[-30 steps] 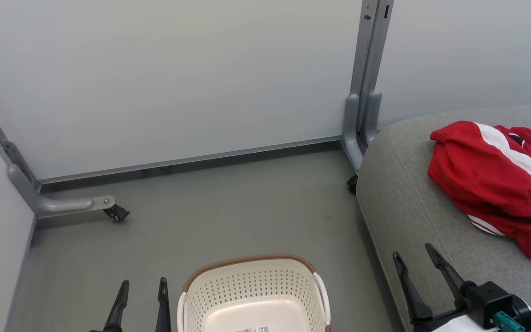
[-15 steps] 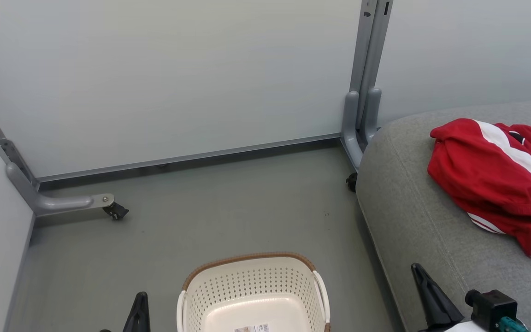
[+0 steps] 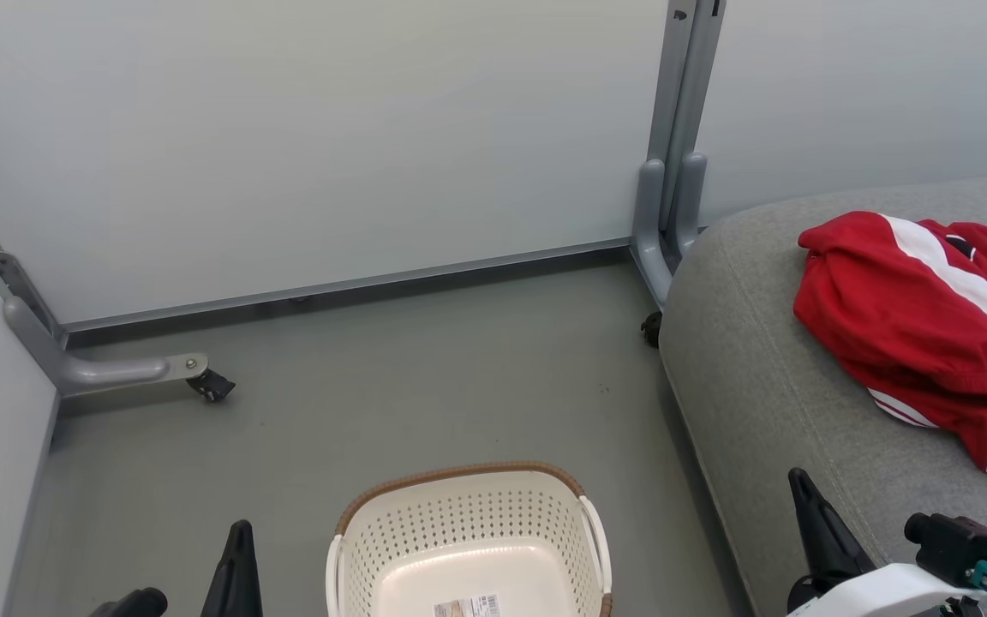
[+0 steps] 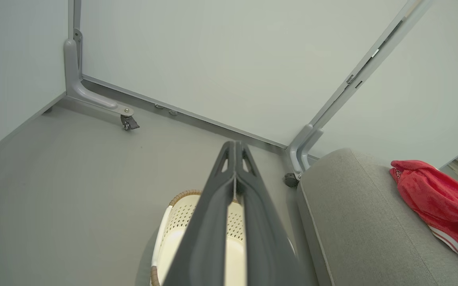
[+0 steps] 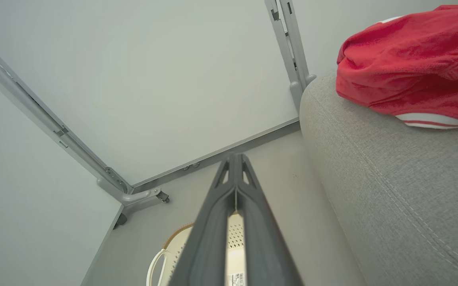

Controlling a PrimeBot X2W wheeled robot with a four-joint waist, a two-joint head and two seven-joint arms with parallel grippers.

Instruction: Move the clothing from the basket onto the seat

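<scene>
The red clothing point(image 3: 905, 317) with white trim lies bunched on the grey seat point(image 3: 759, 403) at the right, and no lettering shows. The cream basket point(image 3: 356, 548) stands on the floor at the bottom centre, with only a label on its bottom. My left gripper point(image 3: 241, 536) is shut, left of the basket, holding nothing. My right gripper point(image 3: 798, 484) is shut over the seat's front edge, apart from the clothing. In the left wrist view the shut gripper point(image 4: 235, 145) points over the basket point(image 4: 173, 214). The right wrist view has the shut gripper point(image 5: 235, 157), the clothing point(image 5: 408, 59) and the seat point(image 5: 392, 178).
Pale partition panels close off the back and left. A grey post point(image 3: 673, 171) stands at the seat's far corner. A castor foot point(image 3: 202, 381) juts onto the grey floor point(image 3: 425, 377) at the left.
Both grippers have gone from open to shut. The head camera has shifted slightly. The clothing and basket stay put.
</scene>
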